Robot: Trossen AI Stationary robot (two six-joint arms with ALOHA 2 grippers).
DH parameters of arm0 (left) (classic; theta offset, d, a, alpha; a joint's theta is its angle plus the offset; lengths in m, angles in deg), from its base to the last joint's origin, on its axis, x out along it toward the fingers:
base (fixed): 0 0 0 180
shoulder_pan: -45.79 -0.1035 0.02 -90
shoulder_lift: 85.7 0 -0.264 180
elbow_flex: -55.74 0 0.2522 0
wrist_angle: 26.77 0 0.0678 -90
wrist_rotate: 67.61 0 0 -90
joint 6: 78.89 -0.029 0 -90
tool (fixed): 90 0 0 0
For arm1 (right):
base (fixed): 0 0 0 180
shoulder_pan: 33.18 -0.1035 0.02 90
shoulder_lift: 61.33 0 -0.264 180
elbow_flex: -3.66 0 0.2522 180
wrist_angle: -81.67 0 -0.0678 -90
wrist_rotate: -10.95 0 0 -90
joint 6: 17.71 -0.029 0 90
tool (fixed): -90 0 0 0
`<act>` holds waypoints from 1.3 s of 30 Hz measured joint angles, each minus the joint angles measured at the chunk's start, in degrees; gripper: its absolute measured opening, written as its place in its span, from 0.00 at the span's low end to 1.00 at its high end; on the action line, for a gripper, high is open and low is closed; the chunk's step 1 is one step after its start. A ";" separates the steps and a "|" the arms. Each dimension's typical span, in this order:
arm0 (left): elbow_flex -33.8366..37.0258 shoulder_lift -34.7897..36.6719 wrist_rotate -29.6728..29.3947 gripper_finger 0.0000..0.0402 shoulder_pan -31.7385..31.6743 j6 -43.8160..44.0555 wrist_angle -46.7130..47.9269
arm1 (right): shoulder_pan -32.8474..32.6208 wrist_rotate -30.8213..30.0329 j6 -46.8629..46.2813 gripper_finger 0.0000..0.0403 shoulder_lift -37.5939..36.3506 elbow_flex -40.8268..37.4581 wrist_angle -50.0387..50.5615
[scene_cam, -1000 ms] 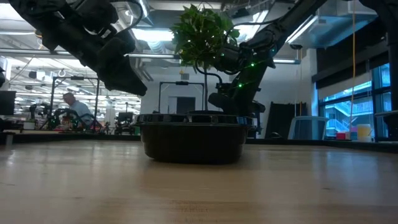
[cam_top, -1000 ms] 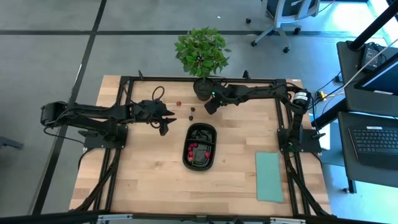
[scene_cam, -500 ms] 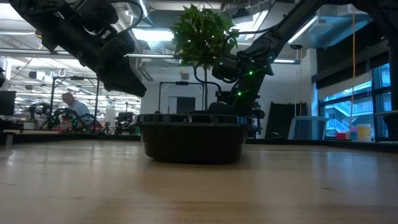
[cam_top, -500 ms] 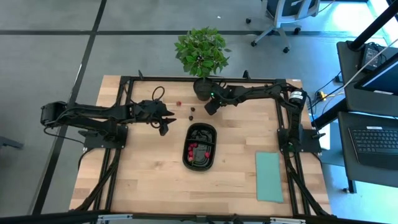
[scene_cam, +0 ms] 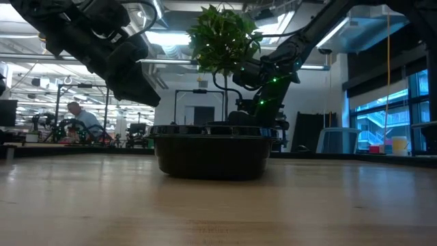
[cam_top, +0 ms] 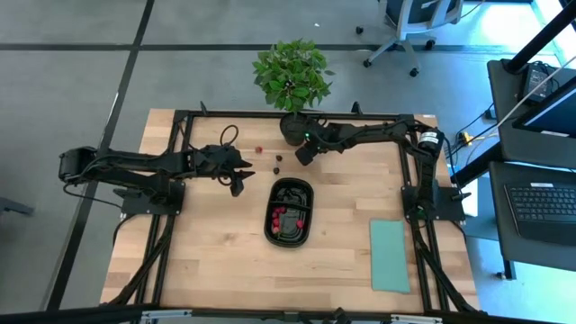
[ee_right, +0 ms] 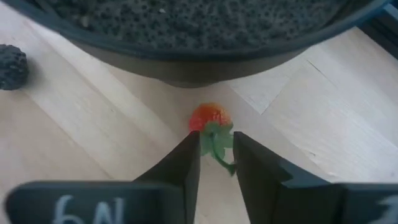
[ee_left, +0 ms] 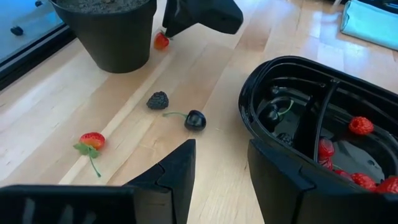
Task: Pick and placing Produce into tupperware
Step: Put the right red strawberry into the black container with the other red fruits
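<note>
The right gripper (ee_right: pixel 214 163) has its jaws narrow astride the green stem of a small red strawberry (ee_right: pixel 209 117) lying on the desk (ee_right: pixel 74 134) against the plant pot (ee_right: pixel 186 37). It looks light, soft and bruisable (take the stem, gently); the pot crowds the far side. The left gripper (ee_left: pixel 219 163) hovers half-open by the tupperware (ee_left: pixel 267 93), empty.

Left arm: extended from table's left edge toward centre | left gripper (cam_top: pixel 240 179): raised, its 2 fingers parted, empty | Right arm: reaching across far edge | right gripper (cam_top: pixel 301 155): low, 2 fingers narrowly parted
</note>
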 joint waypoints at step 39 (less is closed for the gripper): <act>0.00 0.00 -0.03 0.35 0.02 -0.01 0.39 | -19.20 -2.36 -4.82 0.00 -16.25 0.11 17.88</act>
